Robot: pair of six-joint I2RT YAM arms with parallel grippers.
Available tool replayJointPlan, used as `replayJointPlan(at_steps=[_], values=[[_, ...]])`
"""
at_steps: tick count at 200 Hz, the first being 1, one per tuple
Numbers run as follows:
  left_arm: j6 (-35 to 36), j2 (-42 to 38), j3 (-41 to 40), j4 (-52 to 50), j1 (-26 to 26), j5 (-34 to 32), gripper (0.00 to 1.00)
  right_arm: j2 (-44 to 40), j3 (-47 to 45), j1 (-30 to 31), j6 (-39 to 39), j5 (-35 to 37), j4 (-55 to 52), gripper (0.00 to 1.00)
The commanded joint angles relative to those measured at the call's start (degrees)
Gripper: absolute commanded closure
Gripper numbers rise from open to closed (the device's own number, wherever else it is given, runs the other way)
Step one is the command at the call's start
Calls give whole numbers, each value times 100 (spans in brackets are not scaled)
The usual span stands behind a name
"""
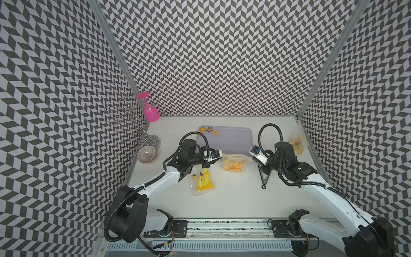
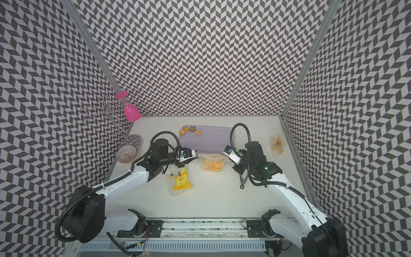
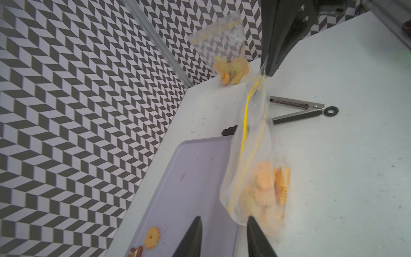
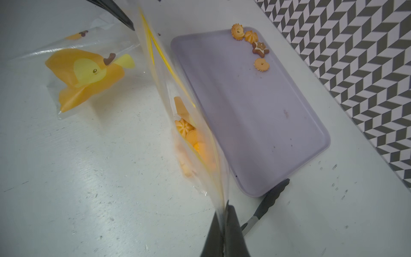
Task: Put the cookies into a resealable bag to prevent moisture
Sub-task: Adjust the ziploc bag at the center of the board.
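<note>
- Left of centre, the left gripper (image 3: pixel 224 220) reaches in low over the tabletop (image 3: pixel 333 178), its jaws parted and holding nothing.
- At centre, a clear plastic resealable bag (image 3: pixel 249 142) sags with small orange toy cookies (image 3: pixel 264 178). It looks limp, light and likely slippery, so it is best held at its zip-strip corners.
- Right of centre, the right gripper (image 4: pixel 225 209) tilts down, clamped on the bag's corner. Four more cookies lie on the lilac plastic tray (image 4: pixel 255 124).

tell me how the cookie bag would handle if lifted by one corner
Probably floppy: the cookie bag sags creased where the right claw pinches it. Likely bottom-heavy, since the cookies pool low. Glossy film may slip.
</note>
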Motion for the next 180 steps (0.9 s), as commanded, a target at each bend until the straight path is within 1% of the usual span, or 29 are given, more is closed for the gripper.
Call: replayJointPlan(at_steps=[1,14,20,23,42,74,89,109,141,170,180], values=[[-11,165,55,48,11,570,58,-8,-60,-20,164,2,212,100],[-14,251,109,-3,10,629,54,84,29,-22,167,46,143,100],[1,290,147,-60,13,663,49,132,74,-14,167,69,112,100],[13,304,159,-91,8,681,49,161,97,-21,158,71,90,100],[9,382,184,-80,13,738,47,308,255,-13,34,-15,-56,100],[-178,418,190,295,11,772,47,306,269,-16,-7,-19,-42,100],[-339,447,197,525,11,787,43,279,248,-13,-13,-19,-14,100],[-474,525,241,683,10,851,40,253,255,-20,-44,-36,-14,100],[-583,777,389,781,5,885,41,226,255,-15,-57,-54,-23,100],[-555,1008,585,632,3,910,47,185,238,-13,-68,-59,8,100],[-551,1006,578,622,3,913,47,182,230,-14,-66,-63,13,100]])
